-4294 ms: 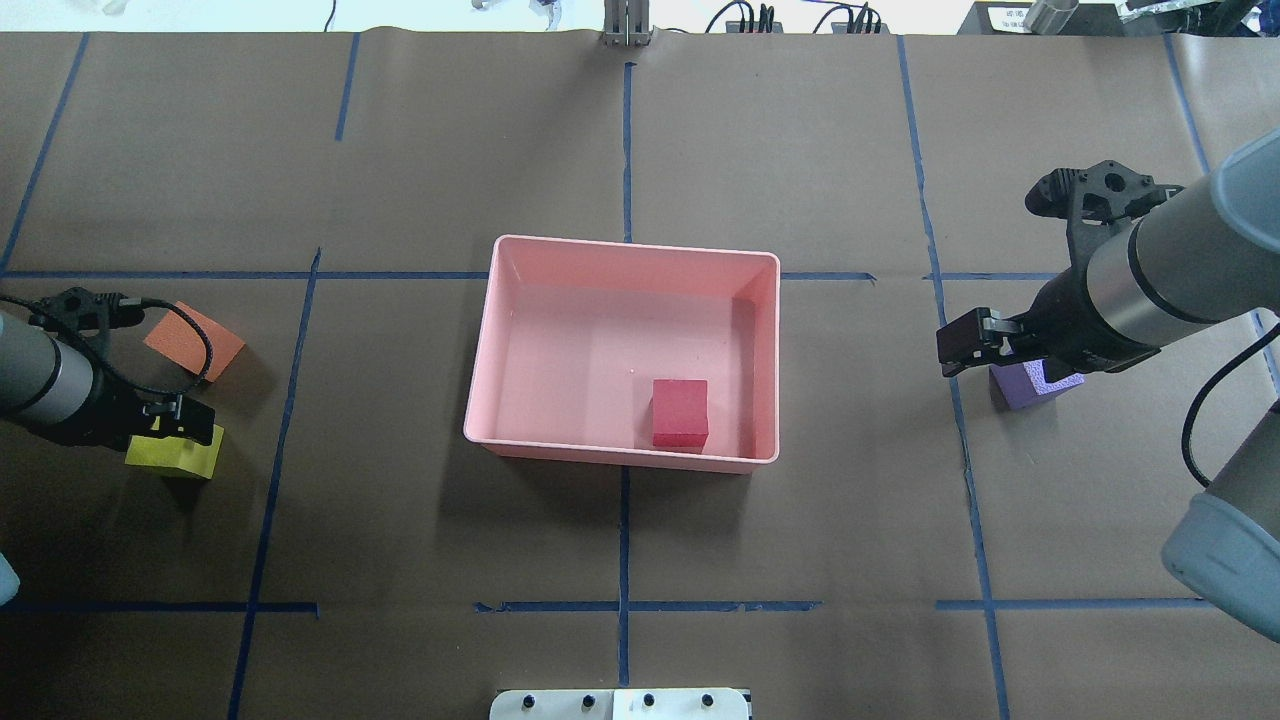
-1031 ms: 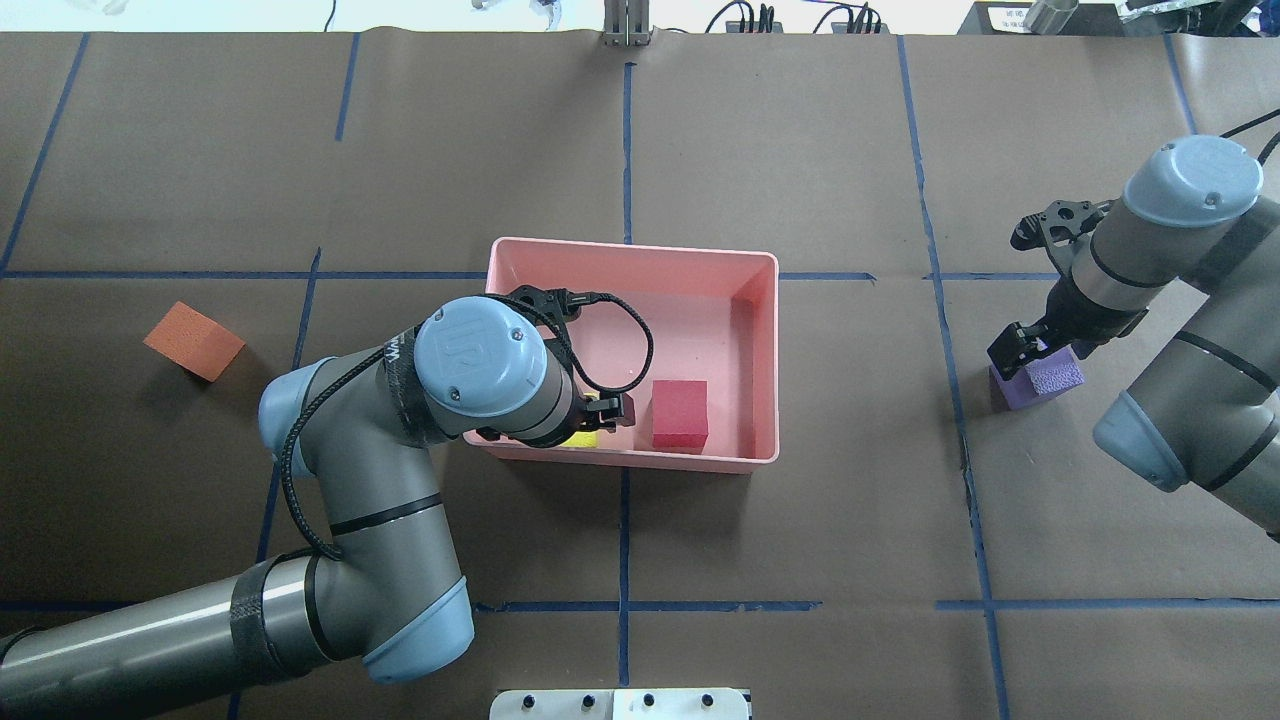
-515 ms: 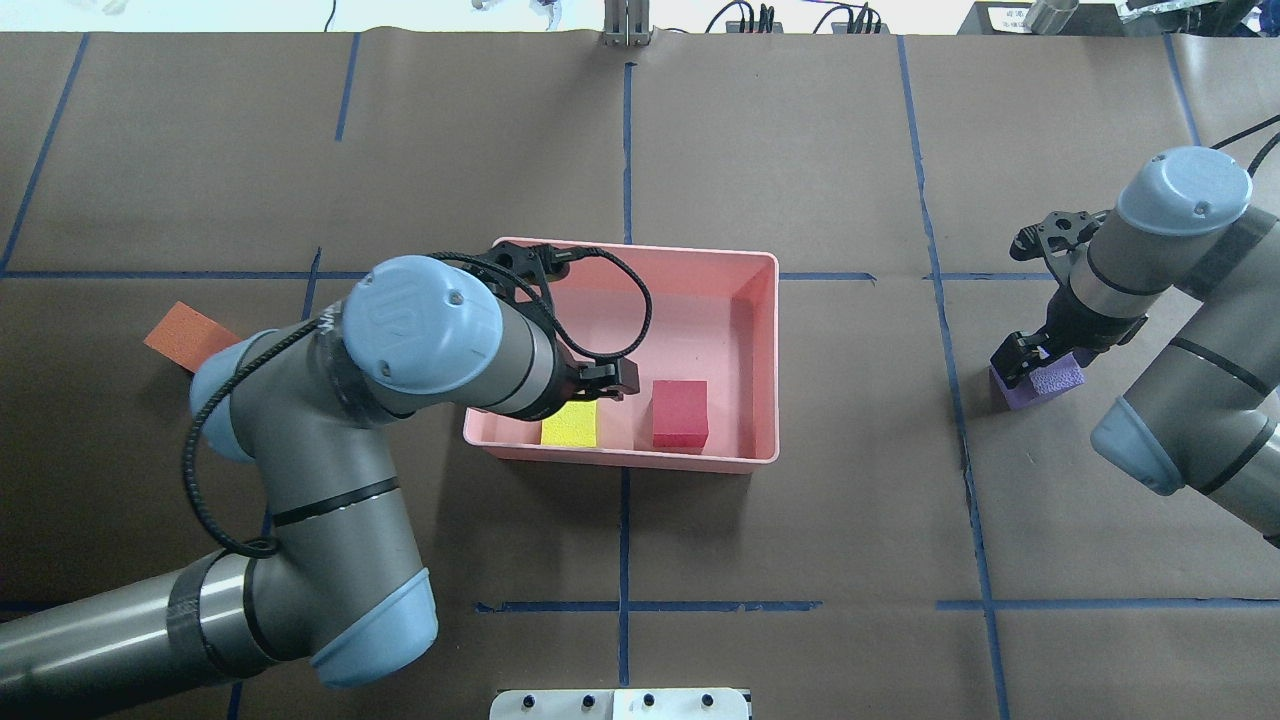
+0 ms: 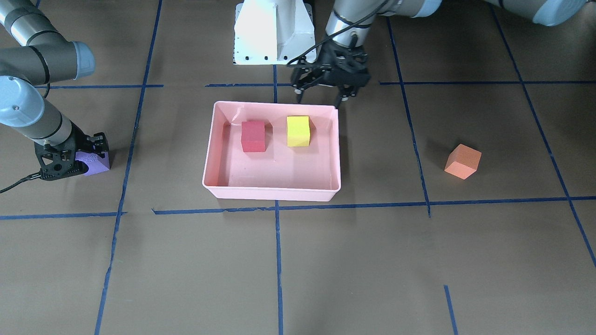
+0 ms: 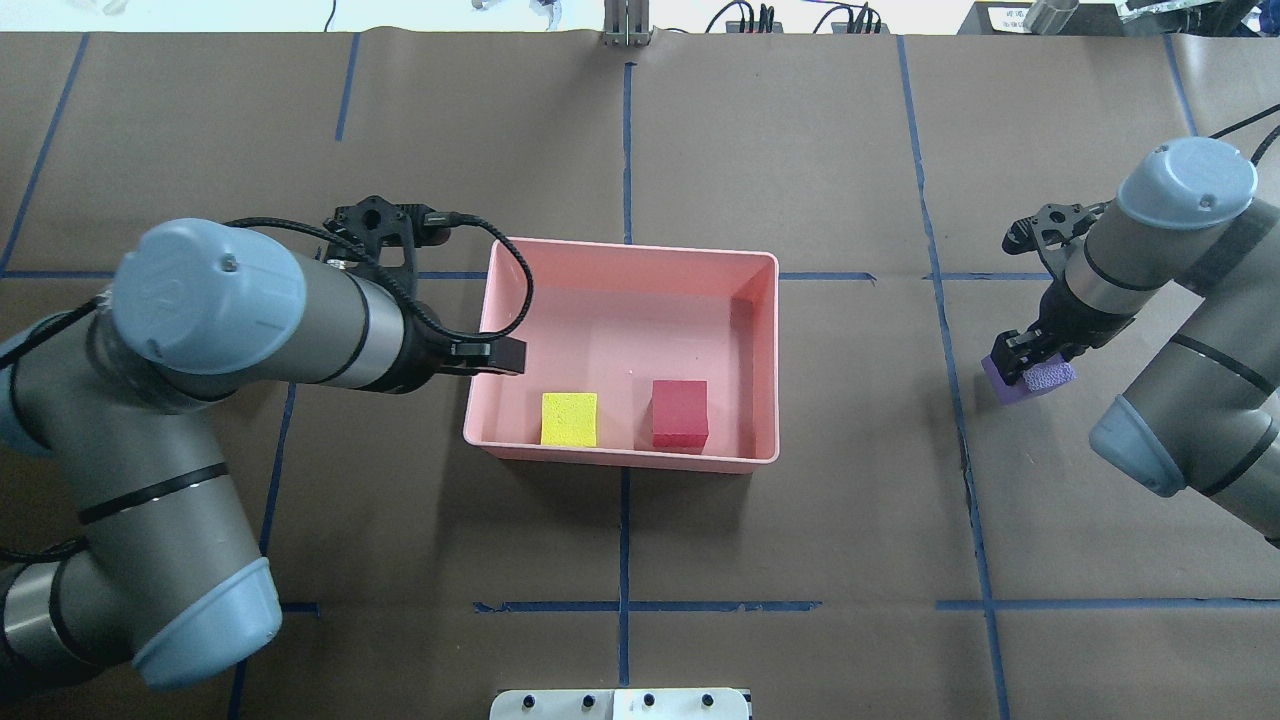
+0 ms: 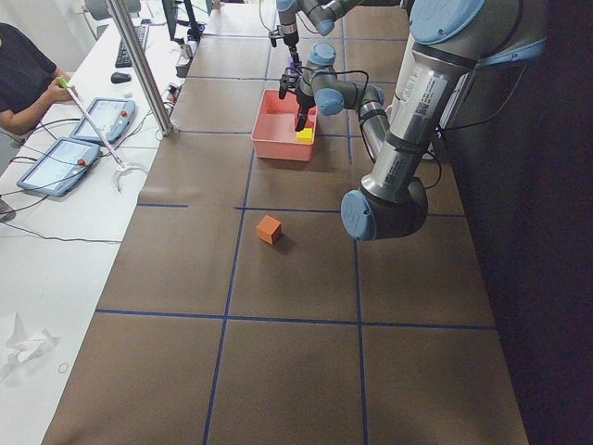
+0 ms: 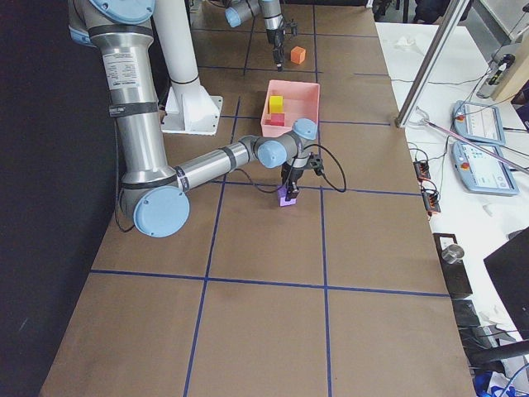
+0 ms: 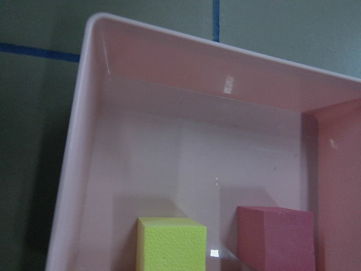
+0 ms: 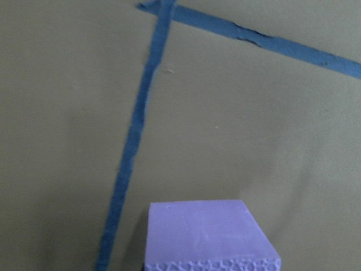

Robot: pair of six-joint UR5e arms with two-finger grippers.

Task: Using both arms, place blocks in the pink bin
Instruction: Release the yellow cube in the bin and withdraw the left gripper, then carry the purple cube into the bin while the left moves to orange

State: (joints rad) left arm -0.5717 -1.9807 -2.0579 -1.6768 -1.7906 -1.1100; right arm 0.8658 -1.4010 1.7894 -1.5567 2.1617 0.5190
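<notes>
The pink bin sits mid-table and holds the yellow-green block and the red-pink block side by side at its near wall. My left gripper hangs open and empty over the bin's left rim; it also shows in the front view. My right gripper is shut on the purple block at or just above the table, far right. The orange block lies alone on the left side; my left arm hides it in the overhead view.
The white pedestal base stands at the robot's edge of the table. Blue tape lines cross the brown table cover. A metal post and operators' tablets stand past the far edge.
My left gripper let go of the yellow-green block inside the bin and drew back left over the rim. My right gripper closed on the purple block, which shifted slightly left.
</notes>
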